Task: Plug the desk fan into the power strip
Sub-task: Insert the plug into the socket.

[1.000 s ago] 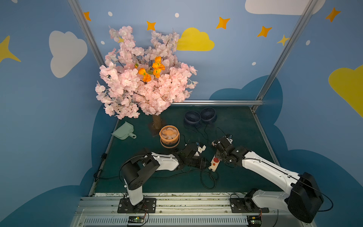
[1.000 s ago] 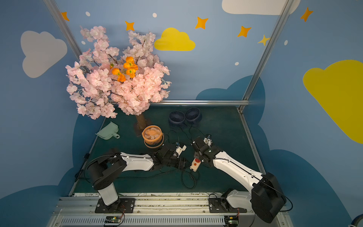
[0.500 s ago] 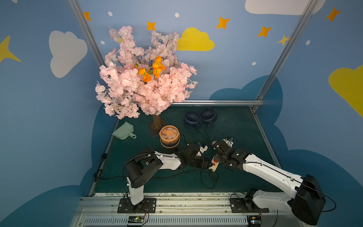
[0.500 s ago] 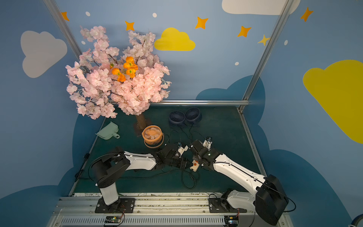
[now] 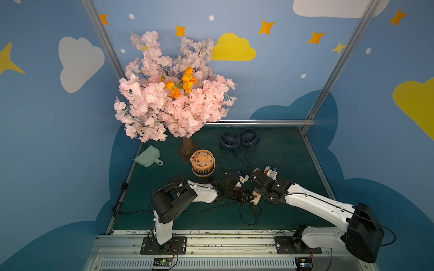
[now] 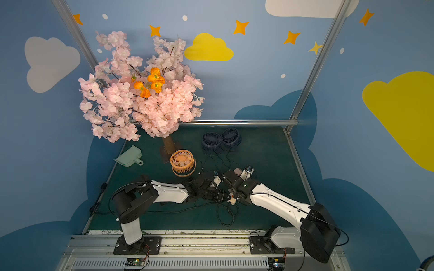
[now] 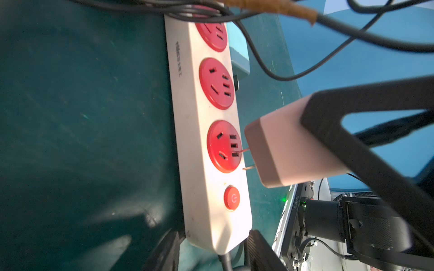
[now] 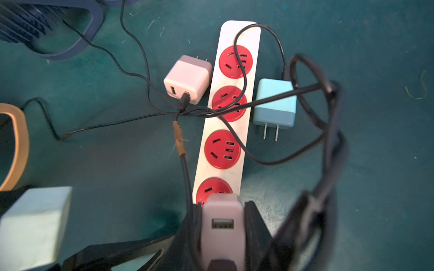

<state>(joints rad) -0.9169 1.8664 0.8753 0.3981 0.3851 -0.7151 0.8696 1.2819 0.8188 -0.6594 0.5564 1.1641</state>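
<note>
The main risk here is a missed insertion. The right claw (image 8: 223, 206) is clamped on a lilac adapter (image 7: 281, 145), whose prongs (image 7: 243, 150) hover at the socket (image 7: 224, 146) nearest the button (image 7: 232, 198). In the left wrist view one prong tip sits at a slot. The other seems to lie at the red disc's rim, though the angle may mislead. Pushed in like that, the prongs would likely skid on the red face or bend, and the strip (image 7: 190, 140) could slide or tip.

The left claw (image 7: 213, 244) straddles the strip's button end with a finger on each side. I cannot tell whether it actually pinches, so the bracing may be weak. Loose cords (image 8: 249, 103) lie across the two far sockets and loop beside the right claw, where a snag could drag the adapter off line.

The strip is a long cream bar with four round red sockets, all empty. It has a small red-orange button, and a black cord leaves at that end. It lies flat on the green tabletop (image 8: 94, 164), front-centre between the arms, and is mostly hidden by them in both top views. The orange fan (image 5: 202, 162) stands apart behind the left arm.
</note>
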